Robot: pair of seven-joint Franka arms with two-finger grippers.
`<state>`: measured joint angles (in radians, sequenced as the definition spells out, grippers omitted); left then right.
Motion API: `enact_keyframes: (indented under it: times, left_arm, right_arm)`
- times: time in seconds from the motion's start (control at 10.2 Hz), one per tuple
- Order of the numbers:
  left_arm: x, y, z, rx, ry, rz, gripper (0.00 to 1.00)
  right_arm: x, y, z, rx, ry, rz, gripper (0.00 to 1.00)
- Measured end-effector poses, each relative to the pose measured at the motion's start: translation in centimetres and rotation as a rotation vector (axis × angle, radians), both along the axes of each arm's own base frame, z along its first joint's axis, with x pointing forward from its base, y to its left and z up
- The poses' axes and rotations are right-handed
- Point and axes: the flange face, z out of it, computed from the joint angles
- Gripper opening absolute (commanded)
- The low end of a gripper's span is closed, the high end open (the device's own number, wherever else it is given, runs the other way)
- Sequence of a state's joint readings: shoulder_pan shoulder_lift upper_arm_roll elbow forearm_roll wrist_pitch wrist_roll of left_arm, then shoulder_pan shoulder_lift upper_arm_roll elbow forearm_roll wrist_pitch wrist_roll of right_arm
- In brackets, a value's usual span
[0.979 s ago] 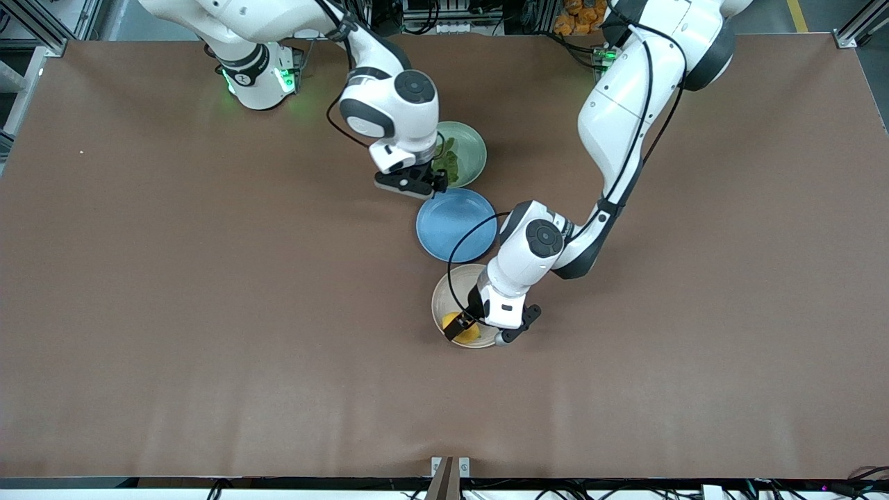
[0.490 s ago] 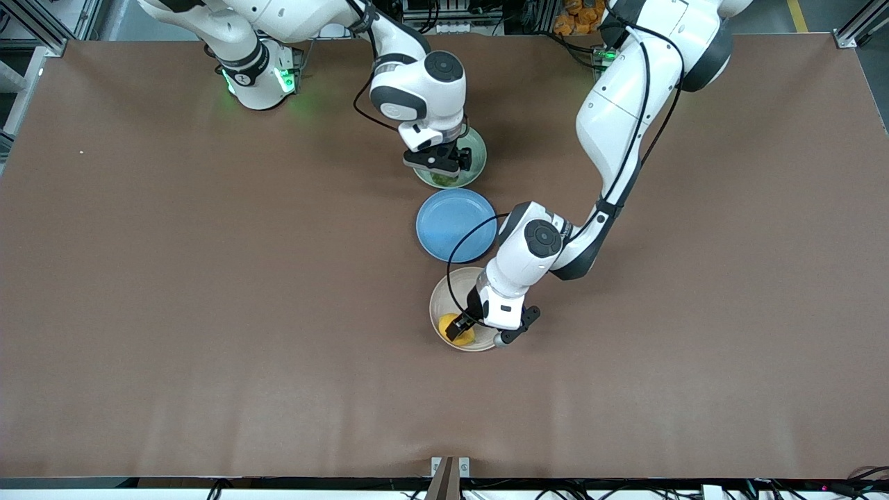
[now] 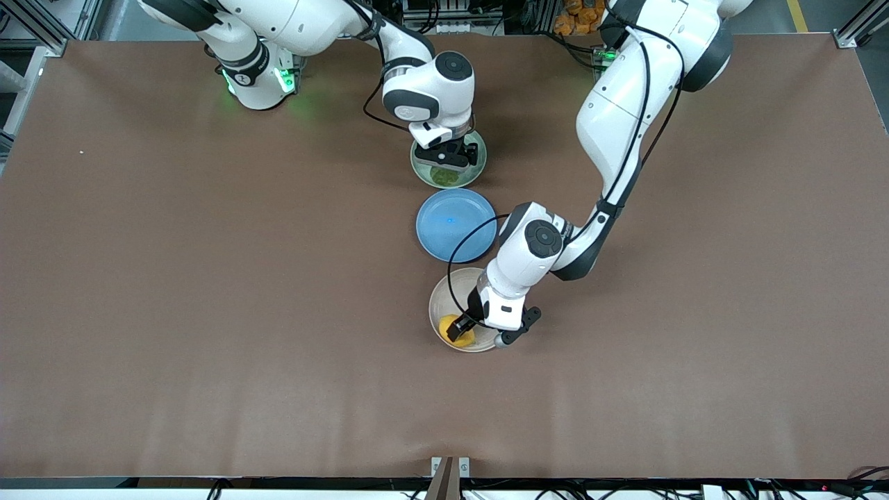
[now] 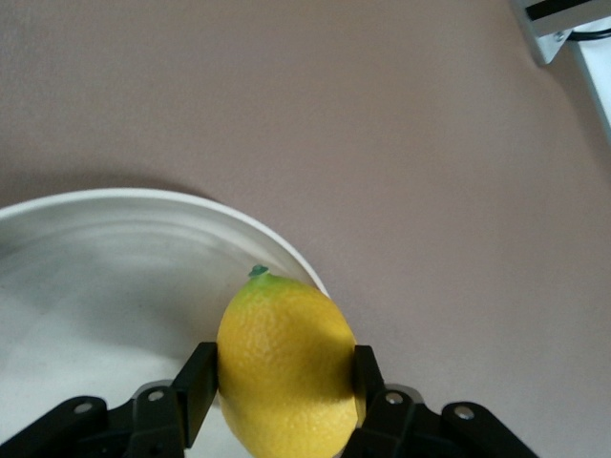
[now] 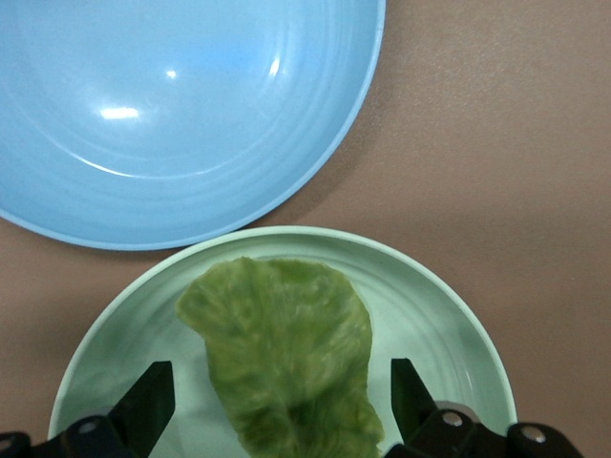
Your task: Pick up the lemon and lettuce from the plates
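The yellow lemon point(image 3: 461, 329) lies in the beige-white plate point(image 3: 439, 302), the plate nearest the front camera. My left gripper point(image 3: 460, 330) is down in that plate and shut on the lemon point(image 4: 284, 363), one finger pressed on each side. The green lettuce point(image 3: 444, 176) lies in the pale green plate point(image 3: 478, 166), the plate nearest the robot bases. My right gripper point(image 3: 444, 164) is open just above it. In the right wrist view its fingers point(image 5: 151, 398) stand wide on either side of the lettuce point(image 5: 286, 353) without touching it.
A bare blue plate point(image 3: 455, 224) sits between the two task plates and shows in the right wrist view point(image 5: 181, 114). Brown table point(image 3: 208, 312) stretches wide toward both ends. The left arm's cable loops over the blue plate's edge.
My right gripper has swung from beside the green plate to over the lettuce and come down. My left gripper has stayed round the lemon, and the beige-white plate has shifted slightly.
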<state>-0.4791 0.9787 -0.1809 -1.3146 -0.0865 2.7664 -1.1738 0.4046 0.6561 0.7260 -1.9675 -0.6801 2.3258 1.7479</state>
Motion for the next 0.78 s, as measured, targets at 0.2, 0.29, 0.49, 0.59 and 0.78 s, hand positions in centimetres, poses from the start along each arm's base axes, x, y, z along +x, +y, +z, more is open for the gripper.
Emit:
enact_keyframes:
  times: [0.2,0.29,0.49,0.59,0.78]
  left_arm:
    - [0.4,0.2,1.8,0.029,0.011,-0.018,0.0]
    - [0.5,0.3,3.3,0.045,0.03,-0.027,0.0]
    - [1.1,1.4,6.7,0.086,0.053,-0.031,0.0]
    - [1.8,2.7,9.5,0.127,0.048,-0.044,0.0]
    - [3.4,8.2,18.1,0.246,0.035,-0.172,0.0]
  right_arm:
    - [-0.3,0.2,-0.1,0.001,-0.004,0.01,1.0]
    - [-0.6,0.3,-0.2,-0.001,-0.01,0.013,1.0]
    - [-1.1,0.4,-0.9,-0.007,-0.027,0.016,0.82]
    - [-1.2,0.4,-1.3,-0.009,-0.026,0.018,0.39]
    - [-1.1,0.4,-1.3,-0.008,-0.026,0.017,0.09]
